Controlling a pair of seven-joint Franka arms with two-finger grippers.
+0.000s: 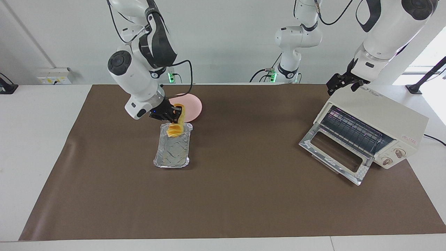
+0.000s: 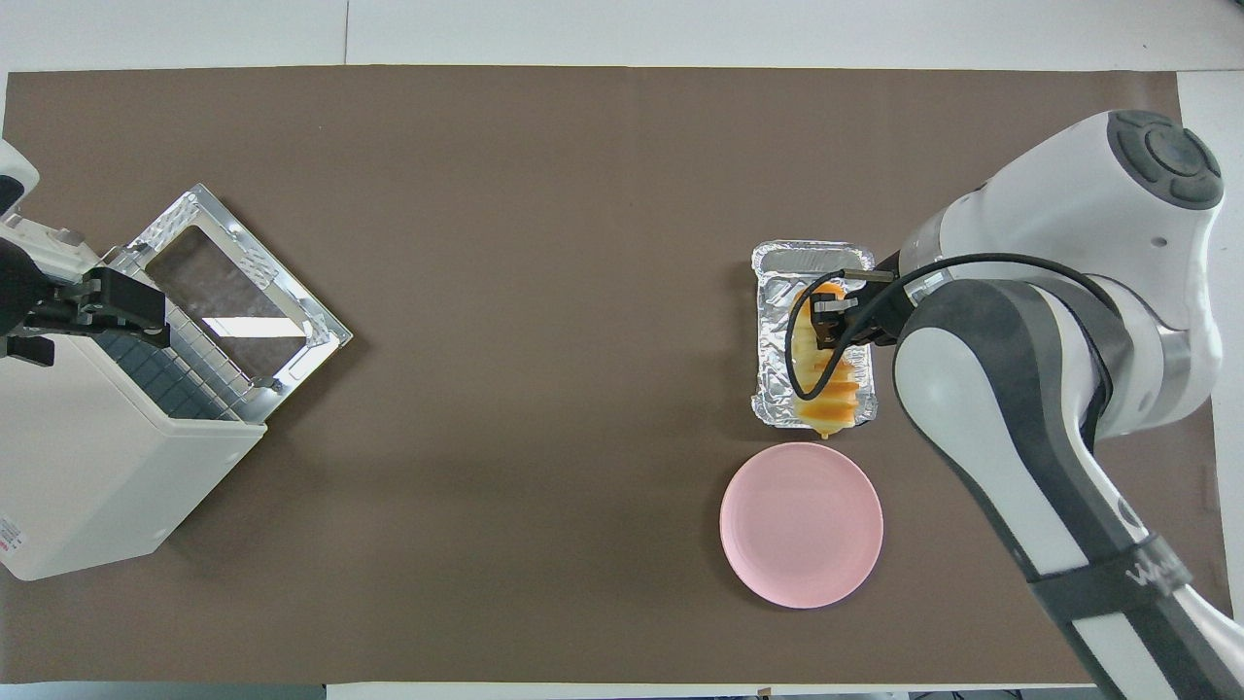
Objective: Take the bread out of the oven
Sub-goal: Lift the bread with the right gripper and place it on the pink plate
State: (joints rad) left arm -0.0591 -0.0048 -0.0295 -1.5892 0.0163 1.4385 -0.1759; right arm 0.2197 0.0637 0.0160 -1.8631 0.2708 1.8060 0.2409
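Note:
The bread (image 1: pixel 175 127), a golden-yellow ridged loaf, hangs tilted from my right gripper (image 1: pixel 174 118), which is shut on its upper end. Its lower end is clear above the silver foil tray (image 1: pixel 172 155), at the tray's end nearest the robots. In the overhead view the bread (image 2: pixel 828 394) hangs over the foil tray (image 2: pixel 777 282) under the right gripper (image 2: pixel 828 323). The cream-white oven (image 1: pixel 390 120) stands at the left arm's end of the table with its glass door (image 1: pixel 334 150) folded down, and its wire rack is bare. My left gripper (image 1: pixel 343 86) is open at the oven's top edge.
A round pink plate (image 1: pixel 192 104) lies on the brown mat just nearer to the robots than the foil tray, and it holds nothing. It also shows in the overhead view (image 2: pixel 802 525). The oven (image 2: pixel 97 457) sits angled at the mat's edge.

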